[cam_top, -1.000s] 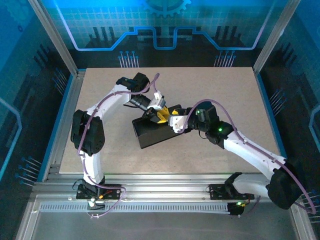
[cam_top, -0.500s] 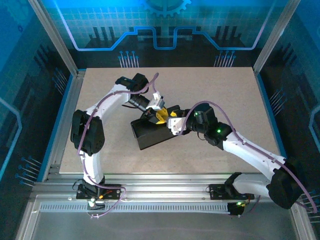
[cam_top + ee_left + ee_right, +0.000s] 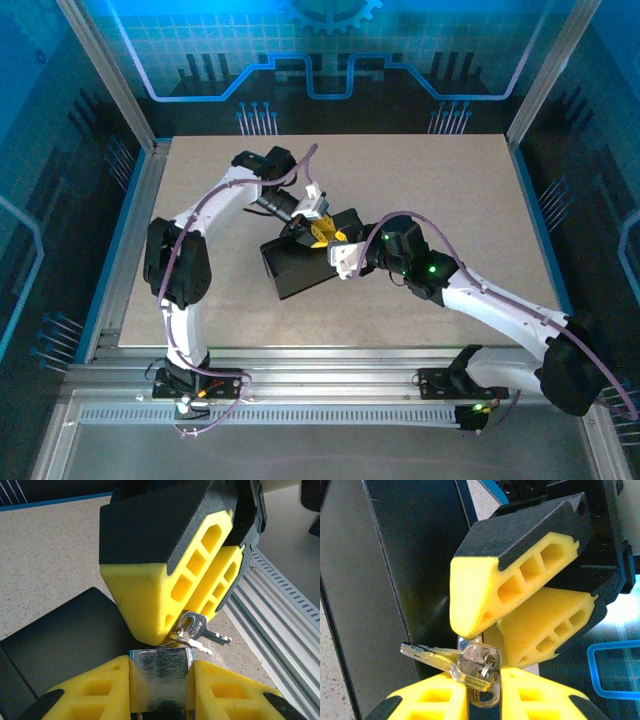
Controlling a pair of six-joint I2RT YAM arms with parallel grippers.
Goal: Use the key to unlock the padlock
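Left gripper [image 3: 160,681]: closed on the padlock [image 3: 160,662], one yellow pad tight on each side of the body.
Right gripper [image 3: 482,689]: part open around the head of the key [image 3: 483,699], tips facing the left gripper's tips, almost touching.
Table [image 3: 450,180]: speckled beige board; both grippers meet near its middle.
Black box [image 3: 295,268]: lies flat on the table, long side angled; the two grippers meet above its far right end.
Padlock position: held off the table in the left fingers, over the edge of the black box. The face toward the left wrist camera looks silvery and reflective. From the right wrist, just a thin metal sliver of it shows between the left pads.
Spare keys [image 3: 437,660]: two silvery keys on a small ring, hanging loose from the key and pointing sideways, just beside the padlock's face.
Key position: head between the part-open right fingers, aimed at the padlock. Probably at or in the keyway, but the pads hide the joint, so I can't tell if it's seated.
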